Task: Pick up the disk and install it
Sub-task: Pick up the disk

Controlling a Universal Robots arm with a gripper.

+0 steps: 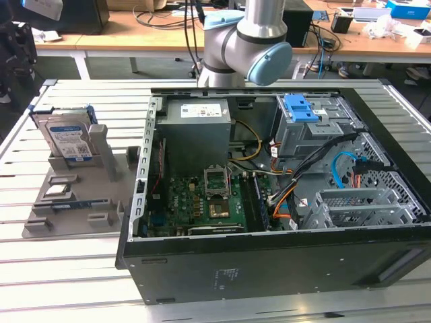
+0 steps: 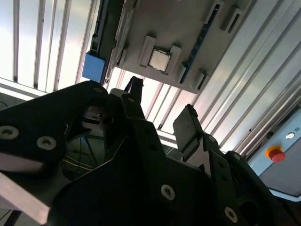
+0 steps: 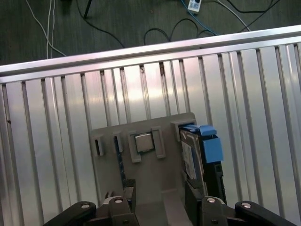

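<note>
1. The disk (image 1: 69, 141) stands upright in the holder (image 1: 74, 222) on the desk (image 1: 54, 269).
2. The end effector (image 3: 160, 202) hovers above the holder, wide and empty; the disk lies by one finger, not between them.

On the table (image 1: 60, 289), a holder (image 1: 74, 219) lies at the exterior view's left, with the disk (image 1: 67, 138) standing on edge at its far end and a chip (image 1: 55, 190) nearer. Beside it, toward that view's right, the open case (image 1: 269, 276) holds a power supply (image 1: 195, 128) at the back, a motherboard (image 1: 202, 202) before it, and a drive cage (image 1: 316, 131) further right. The arm (image 1: 242, 40) stands behind the case.
</note>
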